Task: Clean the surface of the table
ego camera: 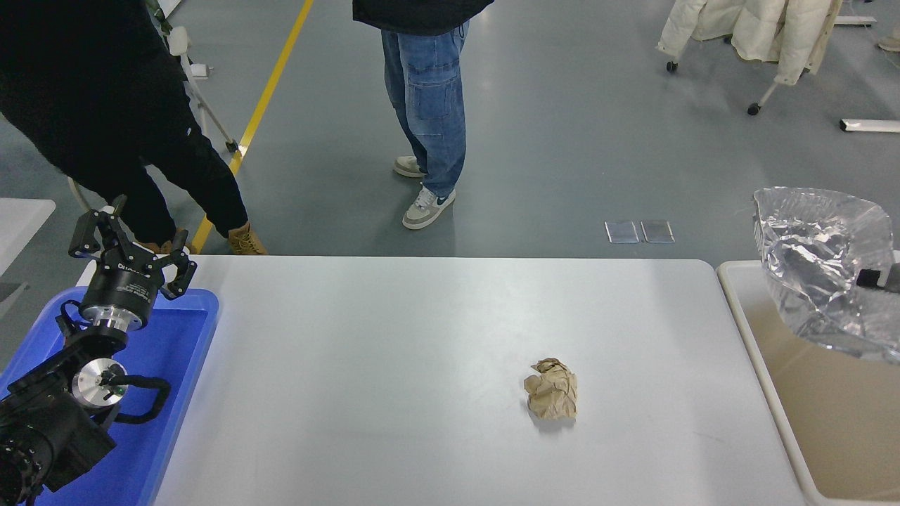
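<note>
The white table surface (394, 351) fills the middle of the head view. A crumpled brown paper ball (551, 398) lies on it right of centre. At the right edge my right gripper (872, 277) is shut on a crinkled sheet of silver foil (819, 263), which hangs in the air above the beige bin (745, 323). Only the gripper's tip shows; the arm is out of frame. My left gripper (130, 242) stands open at the far left above the blue tray (179, 365), holding nothing.
The beige bin stands against the table's right end and the blue tray against its left end. Two people stand on the grey floor beyond the far edge, one in jeans (425, 105), one in black (105, 119). A rack with a pale coat (752, 31) stands at the back right.
</note>
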